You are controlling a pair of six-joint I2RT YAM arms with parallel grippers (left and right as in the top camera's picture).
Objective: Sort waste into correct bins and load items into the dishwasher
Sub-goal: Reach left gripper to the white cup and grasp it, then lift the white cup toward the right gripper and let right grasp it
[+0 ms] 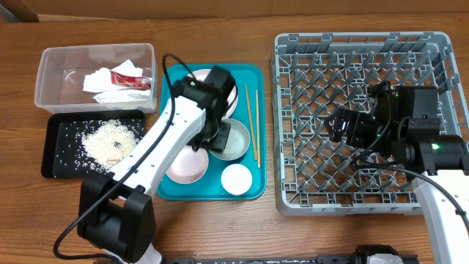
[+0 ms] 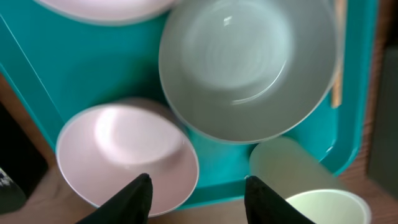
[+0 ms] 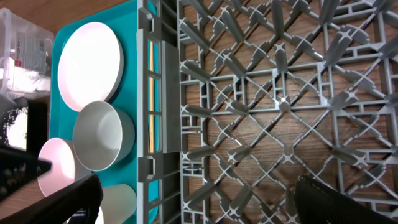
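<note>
Left gripper (image 2: 198, 186), fingers spread and empty, is hovering low over the teal tray (image 2: 93, 68). The grey bowl (image 2: 249, 62) is sitting mouth-up on the tray, just ahead of the fingertips. Being round, it is presenting no long axis, only its rim. Right gripper (image 3: 196, 183), likewise spread, is hanging beyond the tray's right edge over the dish rack (image 3: 280, 99). The left arm is judged nearer.

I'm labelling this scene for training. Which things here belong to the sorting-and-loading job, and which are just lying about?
Job: napkins, red wrapper, clear tub, rice, black tray, plate, grey bowl, pale bowl, cup, chopsticks, dish rack.
Just there: teal tray under the dishes, wooden table.
</note>
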